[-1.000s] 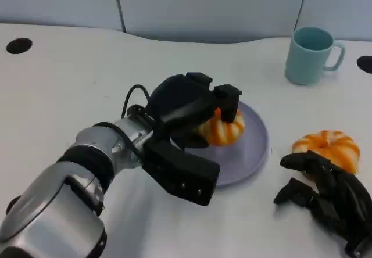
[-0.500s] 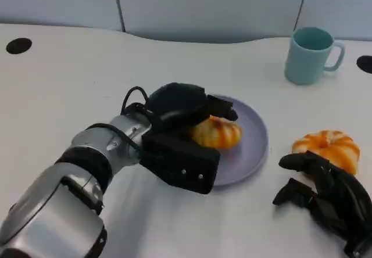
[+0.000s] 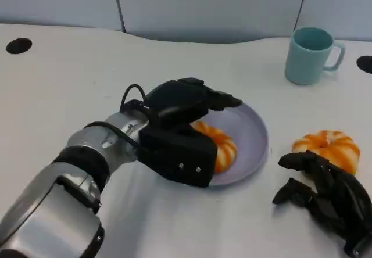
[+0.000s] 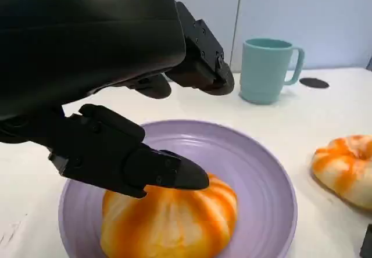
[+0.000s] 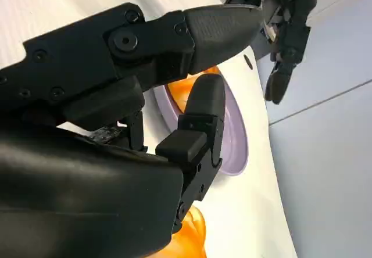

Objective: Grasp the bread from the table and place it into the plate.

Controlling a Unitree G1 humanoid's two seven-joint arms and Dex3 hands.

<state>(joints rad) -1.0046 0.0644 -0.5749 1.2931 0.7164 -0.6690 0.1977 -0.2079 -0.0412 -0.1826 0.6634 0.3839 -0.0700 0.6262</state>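
An orange-and-white striped bread (image 3: 224, 146) (image 4: 168, 220) lies on the lilac plate (image 3: 251, 131) (image 4: 261, 171), on its near left part. My left hand (image 3: 180, 110) (image 4: 116, 66) hovers over it with fingers spread apart. One fingertip (image 4: 174, 174) sits right at the bread's top and the others are raised above the plate. A second striped bread (image 3: 328, 146) (image 4: 346, 168) lies on the table to the right of the plate. My right hand (image 3: 325, 194) (image 5: 116, 124) rests on the table just in front of that bread, fingers apart and holding nothing.
A teal mug (image 3: 309, 54) (image 4: 267, 69) stands at the back right, beyond the plate. Black round holes (image 3: 18, 45) mark the table at far left and far right. The table's left half is bare white surface.
The left hand lowered the bread onto the plate and spread its fingers off it. The bread now sits lower and nearer on the plate. The right hand has not moved.
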